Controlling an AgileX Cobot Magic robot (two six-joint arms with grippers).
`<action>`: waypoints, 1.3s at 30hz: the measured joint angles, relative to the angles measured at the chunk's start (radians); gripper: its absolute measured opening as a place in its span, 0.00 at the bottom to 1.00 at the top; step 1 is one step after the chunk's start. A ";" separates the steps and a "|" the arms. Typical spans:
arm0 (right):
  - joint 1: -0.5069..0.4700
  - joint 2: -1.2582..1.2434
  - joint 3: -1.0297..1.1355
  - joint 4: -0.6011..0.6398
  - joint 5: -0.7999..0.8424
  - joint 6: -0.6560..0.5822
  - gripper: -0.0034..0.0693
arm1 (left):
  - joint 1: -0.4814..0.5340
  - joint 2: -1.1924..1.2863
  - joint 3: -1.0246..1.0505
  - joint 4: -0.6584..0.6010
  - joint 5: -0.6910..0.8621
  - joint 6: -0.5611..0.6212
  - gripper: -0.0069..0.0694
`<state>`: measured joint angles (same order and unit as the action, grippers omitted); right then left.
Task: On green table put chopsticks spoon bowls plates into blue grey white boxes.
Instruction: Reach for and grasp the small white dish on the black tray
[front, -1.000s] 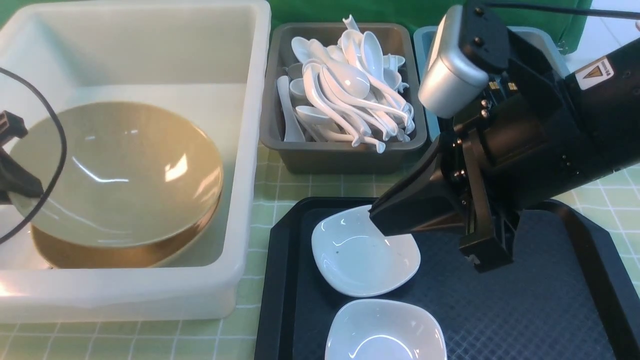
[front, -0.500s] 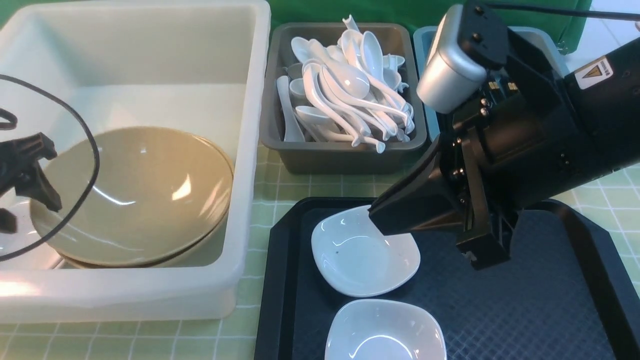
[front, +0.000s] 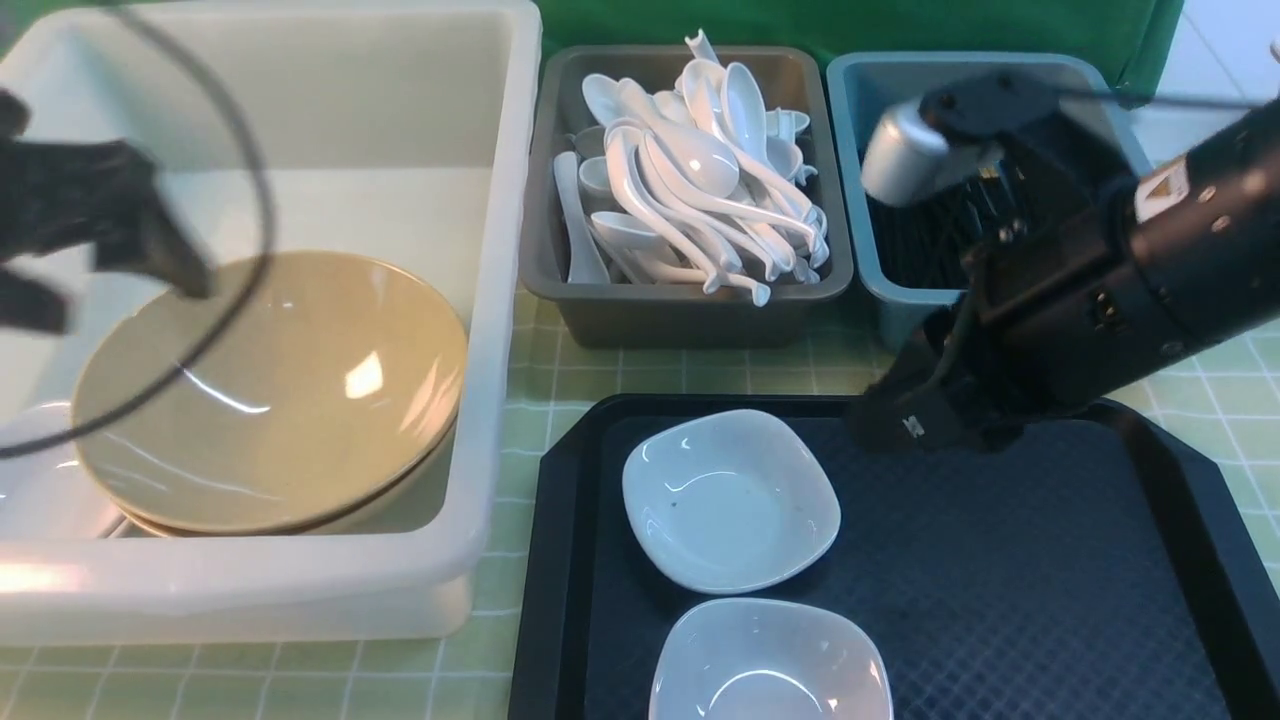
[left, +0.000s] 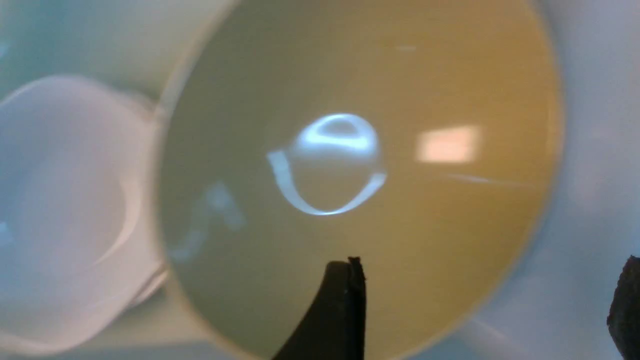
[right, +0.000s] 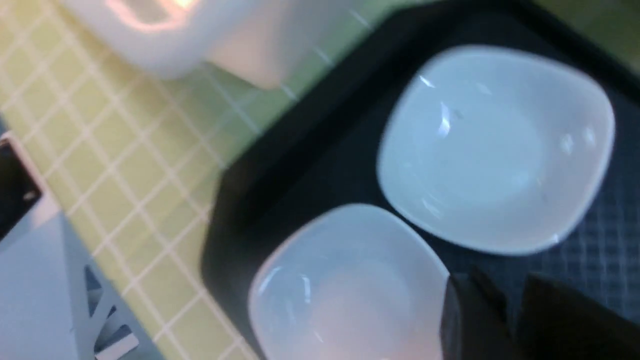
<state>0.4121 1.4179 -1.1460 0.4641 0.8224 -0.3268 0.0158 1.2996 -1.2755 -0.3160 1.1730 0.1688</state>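
Observation:
Tan bowls (front: 270, 390) lie stacked in the big white box (front: 500, 300). My left gripper (front: 115, 300) hangs blurred above them, open and empty; its wrist view shows the top bowl (left: 350, 150) under the wide-apart fingers (left: 340, 310). Two white plates (front: 730, 500) (front: 770, 665) sit on the black tray (front: 1050, 600). My right gripper (front: 880, 430) hovers just right of the far plate, its jaws a narrow gap apart, holding nothing (right: 505, 295). Black chopsticks (front: 930, 240) lie in the blue box (front: 850, 180), partly behind my right arm. I cannot pick out the task's spoon.
A heap of plain white spoons (front: 700, 180) fills the grey box (front: 680, 320) at the back middle. The green table (front: 640, 375) shows between boxes and tray. A white dish (left: 65, 200) lies beside the bowls inside the white box.
My left gripper opened, the tan bowl dropped onto the stack, and the gripper rose away. My right arm swung lower and right, off the far plate, its jaws parting slightly.

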 joint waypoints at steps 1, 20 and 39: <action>-0.012 0.017 0.022 0.008 -0.008 0.008 0.34 | -0.056 -0.028 0.020 -0.047 -0.016 0.052 0.96; -0.104 0.447 0.078 0.333 -0.237 -0.134 0.56 | -0.606 -0.132 0.366 -0.290 -0.397 0.417 0.52; -0.105 0.459 0.048 0.489 -0.230 -0.241 0.56 | -0.606 -0.135 0.366 -0.290 -0.397 0.418 0.09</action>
<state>0.3072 1.8766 -1.0977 0.9532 0.5919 -0.5681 -0.5901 1.1647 -0.9099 -0.6056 0.7758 0.5865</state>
